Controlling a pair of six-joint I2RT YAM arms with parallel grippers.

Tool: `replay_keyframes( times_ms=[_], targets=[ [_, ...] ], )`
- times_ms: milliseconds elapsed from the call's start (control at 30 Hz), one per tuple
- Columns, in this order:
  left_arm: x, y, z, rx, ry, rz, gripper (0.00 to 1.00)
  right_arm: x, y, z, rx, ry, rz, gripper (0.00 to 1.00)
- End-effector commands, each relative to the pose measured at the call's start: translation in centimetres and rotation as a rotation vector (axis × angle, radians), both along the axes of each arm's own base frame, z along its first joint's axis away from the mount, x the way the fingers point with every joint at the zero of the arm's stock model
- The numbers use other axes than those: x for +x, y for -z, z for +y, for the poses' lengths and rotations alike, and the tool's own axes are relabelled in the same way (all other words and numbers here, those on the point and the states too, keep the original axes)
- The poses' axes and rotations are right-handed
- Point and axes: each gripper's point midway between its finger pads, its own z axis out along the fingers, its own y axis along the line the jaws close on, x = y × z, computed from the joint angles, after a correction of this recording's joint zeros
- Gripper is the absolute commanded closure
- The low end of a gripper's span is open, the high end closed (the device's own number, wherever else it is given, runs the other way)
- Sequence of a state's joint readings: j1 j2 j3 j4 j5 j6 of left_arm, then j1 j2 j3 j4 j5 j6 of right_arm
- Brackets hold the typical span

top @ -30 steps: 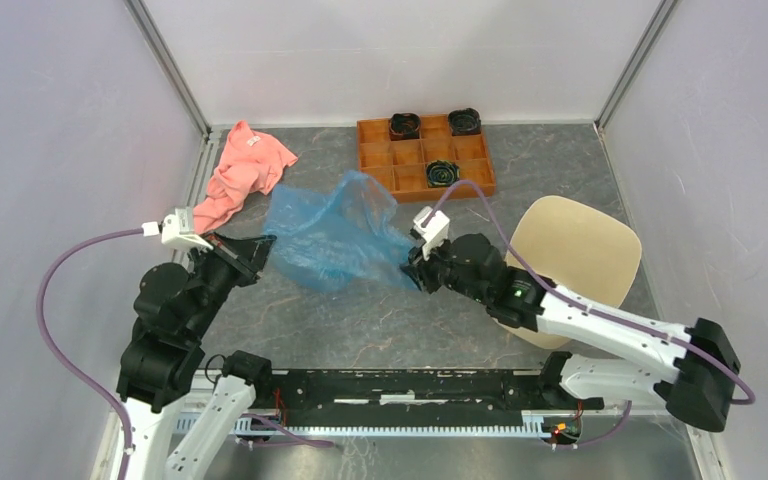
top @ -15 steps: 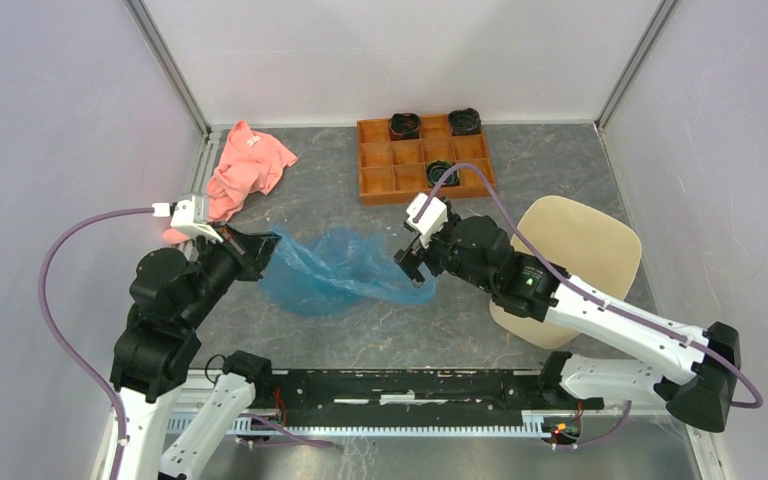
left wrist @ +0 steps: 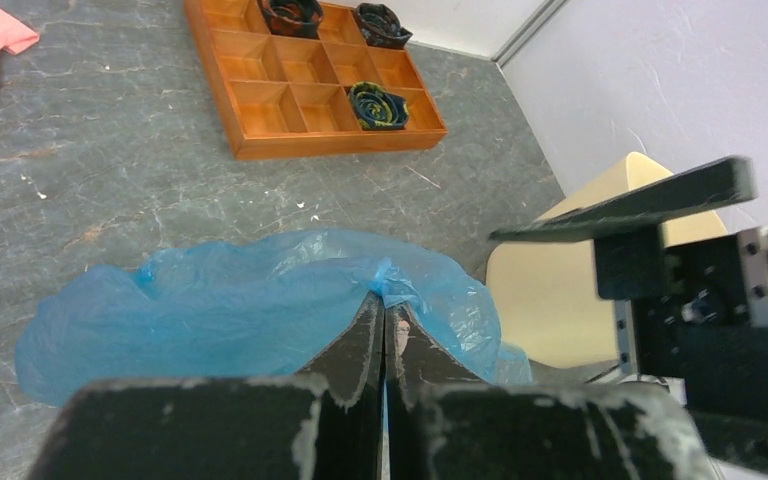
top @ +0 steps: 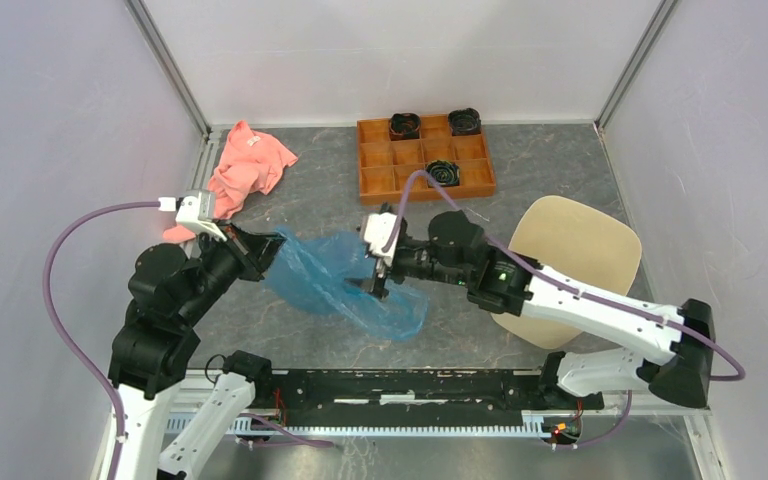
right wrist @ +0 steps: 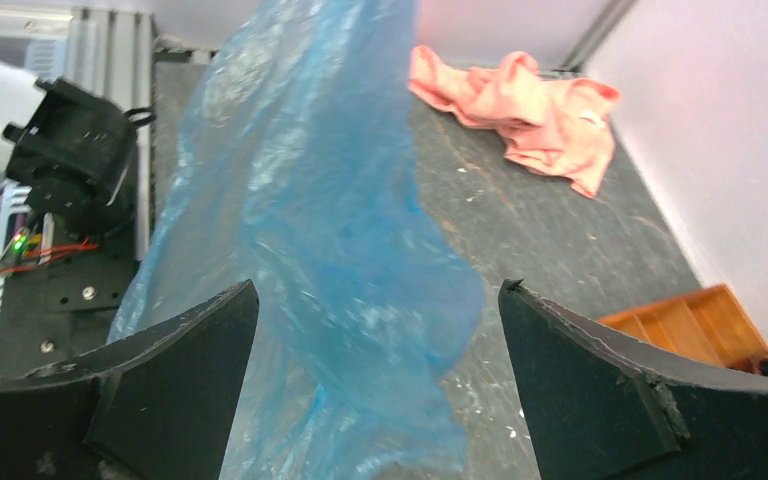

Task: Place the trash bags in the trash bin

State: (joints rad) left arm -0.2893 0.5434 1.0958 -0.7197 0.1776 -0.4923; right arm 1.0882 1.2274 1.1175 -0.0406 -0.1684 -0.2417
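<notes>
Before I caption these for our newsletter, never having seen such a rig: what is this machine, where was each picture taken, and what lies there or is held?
These are two robot arms, left and right, bolted at the table's near edge, each ending in a two-finger gripper. The wide picture is from a fixed camera above and behind them. The other two are from a camera on each wrist, showing that arm's own fingers. On the table lie a pink cloth, an orange tray with dark coiled things in three compartments, and a beige bin at the right. The left gripper is shut on an edge of the blue bag. The right gripper stands wide open, the bag's film between its fingers, not closed on it.
</notes>
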Motion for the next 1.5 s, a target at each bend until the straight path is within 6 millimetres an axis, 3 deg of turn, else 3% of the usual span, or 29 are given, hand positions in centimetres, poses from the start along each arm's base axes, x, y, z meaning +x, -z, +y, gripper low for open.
replay_keyframes(
  times_ms=[0,133,233,300,367,500,667,800,900,1000,1167,1267,1467],
  targets=[
    [-0.5,-1.4,-0.5,0.016,0.049,-0.040,0.98,-0.6,-0.5,2.4,0.009,-0.050,-0.078,0.02],
    [-0.2,-1.4,-0.7,0.025,0.059,-0.033,0.98,0.3,-0.3,3.7,0.003,-0.021,-0.081,0.04],
    [0.4,-1.5,-1.0,0.028,0.065,-0.019,0.98,0.6,-0.9,4.9,0.049,-0.014,-0.056,0.14],
    [0.4,-1.7,-1.2,0.021,0.072,-0.013,0.98,1.0,-1.2,5.6,0.074,0.004,-0.035,0.33],
    [0.6,-1.8,-1.1,0.019,0.065,-0.011,0.98,2.0,-1.6,5.5,0.100,0.064,-0.017,0.60],
    [0.9,-1.9,-0.8,0.021,0.040,-0.014,0.97,4.4,-1.8,3.6,0.130,0.248,0.003,0.99],
    [1.5,-1.7,0.0,0.025,-0.020,0.017,0.78,6.6,-1.9,0.4,0.161,0.447,0.048,0.99],
    [1.6,-1.4,0.1,0.009,-0.040,0.062,0.25,9.2,-2.0,-1.4,0.187,0.578,0.123,0.99],
    [1.0,-1.6,-0.4,-0.018,-0.010,0.081,0.03,11.3,-2.0,-1.6,0.201,0.633,0.208,0.99],
    [0.6,-1.2,-0.9,-0.041,0.016,0.103,0.00,12.4,-1.8,-1.8,0.195,0.665,0.254,0.99],
    [-0.8,-0.6,-3.0,-0.099,0.139,0.157,0.00,12.5,-2.2,-1.7,0.223,0.664,0.285,0.99],
    [-1.2,-0.3,-3.2,-0.113,0.154,0.170,0.00,12.7,-2.7,-1.9,0.229,0.676,0.288,0.99],
    [-0.8,3.1,-4.0,-0.121,0.179,0.261,0.00,13.1,-3.9,-2.2,0.258,0.685,0.286,1.00]
  ],
)
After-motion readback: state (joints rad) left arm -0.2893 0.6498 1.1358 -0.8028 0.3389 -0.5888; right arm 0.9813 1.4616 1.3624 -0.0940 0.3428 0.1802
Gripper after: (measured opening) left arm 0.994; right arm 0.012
